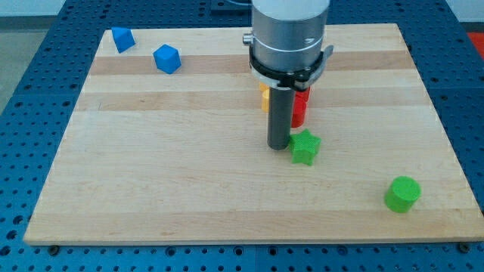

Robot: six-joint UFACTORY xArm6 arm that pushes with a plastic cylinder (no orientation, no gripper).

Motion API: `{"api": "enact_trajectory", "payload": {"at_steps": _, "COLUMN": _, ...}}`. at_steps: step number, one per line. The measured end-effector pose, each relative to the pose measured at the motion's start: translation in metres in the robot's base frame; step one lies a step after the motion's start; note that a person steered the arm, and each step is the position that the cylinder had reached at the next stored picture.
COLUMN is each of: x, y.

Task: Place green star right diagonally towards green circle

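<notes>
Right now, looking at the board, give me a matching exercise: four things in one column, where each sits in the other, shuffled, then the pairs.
Things:
1. green star
2. green circle
3. blue blocks
4. red blocks

Places:
A. view's top left
B. just right of my tip
C. view's bottom right
D. behind the rod, partly hidden

Pairs: 1-B, 2-C, 3-A, 4-D

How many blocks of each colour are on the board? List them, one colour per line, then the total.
Blue: 2
Green: 2, star and cylinder
Red: 2, partly hidden
Yellow: 2, partly hidden
Total: 8 visible
</notes>
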State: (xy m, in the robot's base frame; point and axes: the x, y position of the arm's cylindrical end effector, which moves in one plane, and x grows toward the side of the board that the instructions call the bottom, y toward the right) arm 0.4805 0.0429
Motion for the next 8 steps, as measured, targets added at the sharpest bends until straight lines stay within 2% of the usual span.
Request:
{"api": "enact_trajectory", "payload": {"at_steps": 3, "x": 0.015, "y": 0.036}}
{"api": "enact_trajectory", "payload": {"at_steps": 7, "x": 0.020, "y": 0.024}}
{"api": "enact_trajectory", "payload": {"at_steps": 8, "x": 0.039, "y": 0.022}}
